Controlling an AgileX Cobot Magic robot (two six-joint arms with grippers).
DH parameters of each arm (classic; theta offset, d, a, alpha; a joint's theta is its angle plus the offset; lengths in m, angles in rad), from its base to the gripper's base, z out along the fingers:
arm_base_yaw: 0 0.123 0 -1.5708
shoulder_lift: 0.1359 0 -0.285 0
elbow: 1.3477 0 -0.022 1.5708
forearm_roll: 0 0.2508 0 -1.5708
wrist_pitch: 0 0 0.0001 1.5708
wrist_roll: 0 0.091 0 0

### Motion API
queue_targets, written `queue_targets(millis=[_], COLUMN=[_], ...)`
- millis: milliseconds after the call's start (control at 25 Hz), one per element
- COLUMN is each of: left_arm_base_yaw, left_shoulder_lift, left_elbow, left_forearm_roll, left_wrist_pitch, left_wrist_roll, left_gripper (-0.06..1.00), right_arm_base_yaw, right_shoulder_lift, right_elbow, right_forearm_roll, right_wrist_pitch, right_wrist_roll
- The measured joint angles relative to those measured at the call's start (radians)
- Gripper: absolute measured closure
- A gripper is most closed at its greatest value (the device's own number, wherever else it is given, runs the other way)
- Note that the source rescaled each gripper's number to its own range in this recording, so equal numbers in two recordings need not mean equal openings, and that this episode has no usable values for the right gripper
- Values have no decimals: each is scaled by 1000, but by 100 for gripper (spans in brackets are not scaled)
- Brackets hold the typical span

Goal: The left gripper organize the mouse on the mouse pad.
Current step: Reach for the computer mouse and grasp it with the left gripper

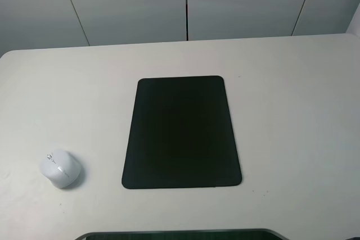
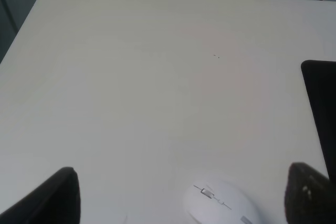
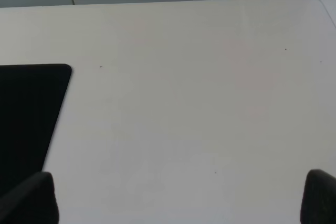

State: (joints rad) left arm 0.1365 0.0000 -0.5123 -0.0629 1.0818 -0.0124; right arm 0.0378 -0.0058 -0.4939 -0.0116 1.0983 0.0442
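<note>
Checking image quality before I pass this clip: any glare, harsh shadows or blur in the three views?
Exterior high: even soft light, no glare on the mouse pad, only a faint shadow beside the mouse. Left wrist: mouse slightly soft, left end effector's fingers blurred at the frame edge. Right wrist: right end effector's fingers likewise blurred, table evenly lit.

No legible text, label or number anywhere.

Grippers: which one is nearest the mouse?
The left gripper: its wrist view shows the mouse just ahead of its open jaws. The right gripper view shows only a corner of the mouse pad and table.
</note>
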Motion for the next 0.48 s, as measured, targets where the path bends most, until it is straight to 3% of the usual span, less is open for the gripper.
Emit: queue_targets(millis=[480], left_arm_base_yaw=[0], left_shoulder_lift=[0], left_elbow=[0], left_forearm_roll=[0], left_wrist_pitch=[0], left_wrist_roll=[0], left_gripper=[-6], right_arm_base_yaw=[0], right_shoulder_lift=[0], right_elbow=[0], right_forearm_roll=[0], right_wrist_pitch=[0], right_wrist_roll=[0])
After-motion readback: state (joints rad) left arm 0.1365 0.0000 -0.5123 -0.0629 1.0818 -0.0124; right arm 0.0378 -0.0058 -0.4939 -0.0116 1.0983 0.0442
